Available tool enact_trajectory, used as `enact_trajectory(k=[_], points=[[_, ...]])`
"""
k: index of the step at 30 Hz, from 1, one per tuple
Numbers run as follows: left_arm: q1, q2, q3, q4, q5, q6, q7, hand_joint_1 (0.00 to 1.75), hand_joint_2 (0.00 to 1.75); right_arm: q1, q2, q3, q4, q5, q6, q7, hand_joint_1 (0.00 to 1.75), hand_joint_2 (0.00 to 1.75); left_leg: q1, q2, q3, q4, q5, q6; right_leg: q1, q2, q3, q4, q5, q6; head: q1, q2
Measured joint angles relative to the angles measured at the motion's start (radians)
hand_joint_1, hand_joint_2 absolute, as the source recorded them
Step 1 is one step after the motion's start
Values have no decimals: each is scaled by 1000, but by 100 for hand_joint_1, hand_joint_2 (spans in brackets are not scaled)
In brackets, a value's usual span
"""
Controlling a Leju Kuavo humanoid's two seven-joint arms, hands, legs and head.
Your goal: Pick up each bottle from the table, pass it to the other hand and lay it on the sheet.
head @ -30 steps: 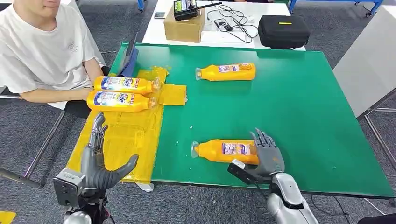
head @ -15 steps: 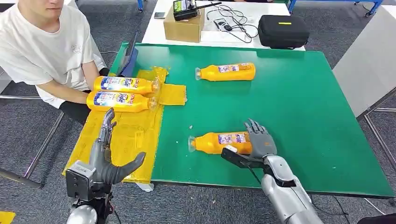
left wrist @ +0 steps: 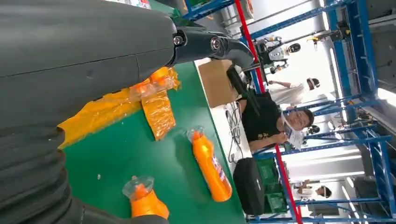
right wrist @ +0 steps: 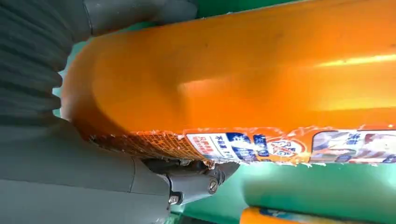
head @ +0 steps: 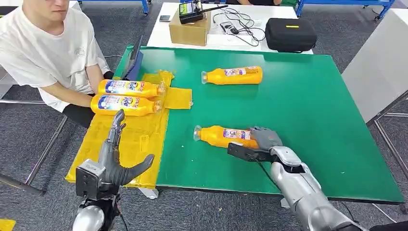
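Note:
An orange bottle lies sideways over the green table, cap pointing left. My right hand grips its base, and in the right wrist view the bottle presses against the palm with fingers wrapped round it. My left hand hovers open, fingers spread, above the near part of the yellow sheet. Two orange bottles lie side by side on the sheet's far end. Another orange bottle lies on the bare table farther back, also seen in the left wrist view.
A person in a white T-shirt sits at the table's left side, forearm close to the sheet's bottles. A dark flat object leans at the table's far left corner. Behind stands a white table with a cardboard box, cables and a black case.
My right hand has curled its fingers round the near bottle's base and shifted it farther onto the table and leftward. My left hand has moved slightly inward over the sheet.

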Motion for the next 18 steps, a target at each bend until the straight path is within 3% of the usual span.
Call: enact_trajectory(k=[9,13,18], points=[[-42,11,-27,50,50,-8,-16,0,175,-13,-25,0,53,-193,25,-196,175,175,0,1,3,0,0,0,0,1,4,-2,0,0,0,0],[-50,17,-37,62,50,-6,-17,0,175,-2,-24,-3,56,-222,2,-221,175,175,0,3,4,0,-1,0,0,3,4,-2,0,0,0,0],[-33,18,-38,64,135,-13,0,0,175,80,3,-41,-7,-343,-173,-349,175,175,1,3,2,0,0,0,1,2,4,-1,0,0,0,0]])
